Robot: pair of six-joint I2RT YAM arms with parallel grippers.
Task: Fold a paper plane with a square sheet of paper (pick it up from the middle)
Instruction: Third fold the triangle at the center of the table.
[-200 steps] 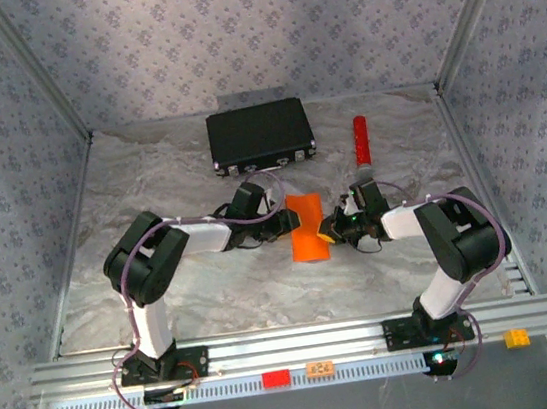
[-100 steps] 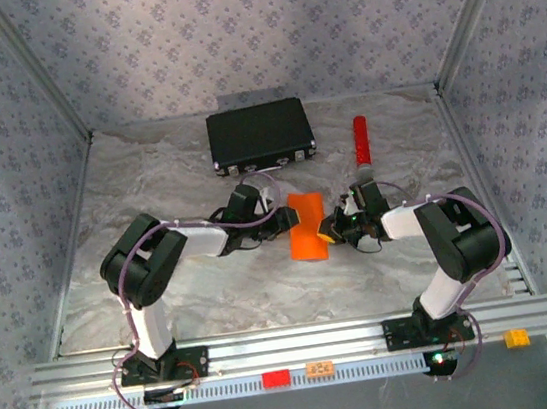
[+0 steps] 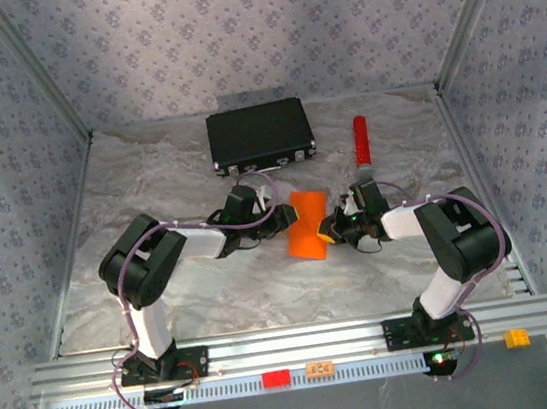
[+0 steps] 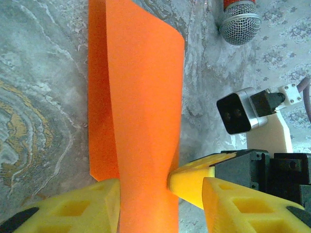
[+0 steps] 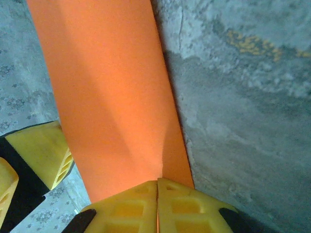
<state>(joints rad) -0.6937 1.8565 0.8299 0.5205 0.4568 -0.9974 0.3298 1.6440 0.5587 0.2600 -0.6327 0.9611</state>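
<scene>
The square sheet of paper [image 3: 307, 226] is bright orange, bent along its length and lifted off the table between the two arms. My right gripper [image 5: 157, 188] is shut on its edge [image 5: 112, 97], the two yellow fingers pressed together. My left gripper [image 4: 163, 194] straddles the sheet [image 4: 141, 97] from the opposite side with its jaws apart. One left finger [image 4: 73, 208] lies against the paper and the other [image 4: 248, 206] stands clear of it. The right gripper's yellow tip [image 4: 194, 182] touches the paper's edge between them. In the top view, the left gripper [image 3: 281, 222] and right gripper [image 3: 329, 229] flank the sheet.
A black case [image 3: 259, 136] lies at the back of the table. A red cylinder [image 3: 360, 141] with a metal mesh head [image 4: 238, 22] lies to its right, close behind the right arm. Small bricks [image 3: 275, 378] sit on the front rail.
The sheet has turned a little, its far end swinging right. The left arm has drawn slightly to the left. The right gripper keeps its hold.
</scene>
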